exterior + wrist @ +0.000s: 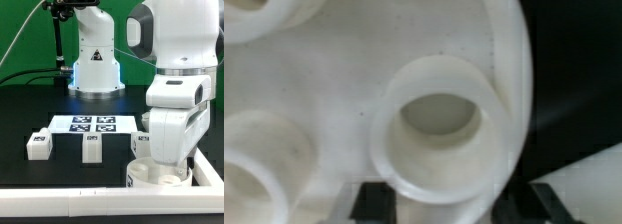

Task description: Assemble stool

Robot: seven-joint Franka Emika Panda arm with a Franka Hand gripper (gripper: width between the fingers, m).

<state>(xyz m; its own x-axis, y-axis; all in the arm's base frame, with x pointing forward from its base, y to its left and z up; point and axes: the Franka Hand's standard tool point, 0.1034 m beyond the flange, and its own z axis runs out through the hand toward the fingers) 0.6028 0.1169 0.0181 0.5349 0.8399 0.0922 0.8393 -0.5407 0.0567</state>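
Note:
The white seat disc point(331, 110) fills the wrist view from very close, with round sockets point(438, 115) in its face. My gripper point(461, 205) is right over it. One dark finger point(377, 205) stands beside a socket over the disc's face. The other finger point(550, 203) stands just outside the disc's edge. The fingertips are cut off, so I cannot tell whether they grip it. In the exterior view the seat disc point(158, 178) lies under the arm's hand at the front right. Three white legs point(40, 146) point(92, 148) point(134, 143) lie on the black table.
The marker board point(90, 124) lies behind the legs. A long white border rail point(70, 203) runs along the table's front edge, close to the seat. The arm's base point(95, 65) stands at the back, and its body point(175, 100) hides the exterior view's right side.

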